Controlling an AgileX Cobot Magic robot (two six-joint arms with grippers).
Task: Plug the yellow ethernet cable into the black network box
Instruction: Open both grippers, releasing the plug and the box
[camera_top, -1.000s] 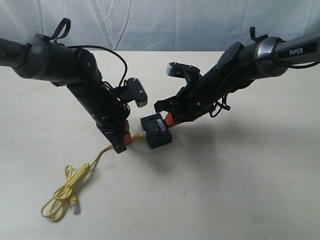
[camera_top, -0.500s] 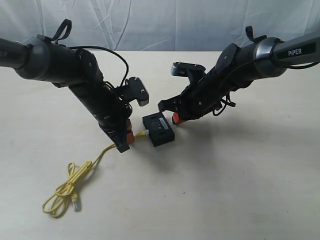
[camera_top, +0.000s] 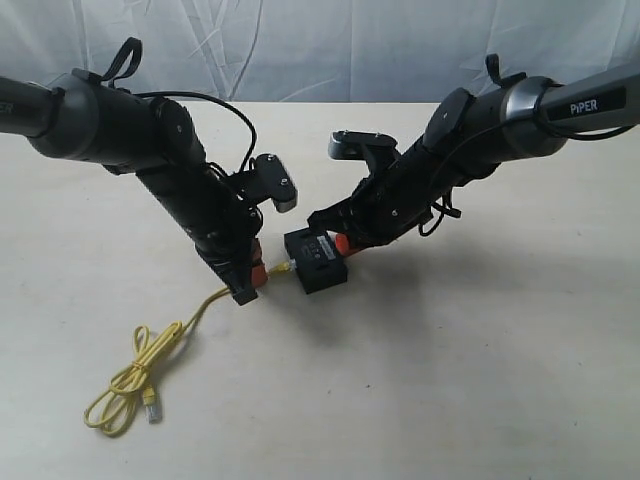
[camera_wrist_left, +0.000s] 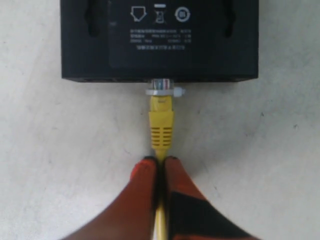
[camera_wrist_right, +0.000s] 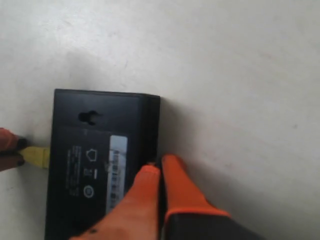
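The black network box (camera_top: 315, 260) lies flat on the table, label side up (camera_wrist_left: 160, 40). My left gripper (camera_wrist_left: 159, 161) is shut on the yellow ethernet cable (camera_wrist_left: 161, 127) just behind its yellow boot. The clear plug tip meets the port in the box's side; how deep it sits I cannot tell. The rest of the cable trails to a loose bundle (camera_top: 130, 385) at the front left, with a free plug. My right gripper (camera_wrist_right: 160, 165) is shut with nothing between its fingers, its tips against the opposite side of the box (camera_wrist_right: 95, 165).
Both black arms lean in over the pale table (camera_top: 480, 360) from the left and the right, meeting at the box. A white cloth backdrop (camera_top: 320, 50) hangs behind the table's far edge.
My right gripper drew back a little from the box, then came back against its far side. The box shifted slightly. The left gripper kept its hold on the cable.
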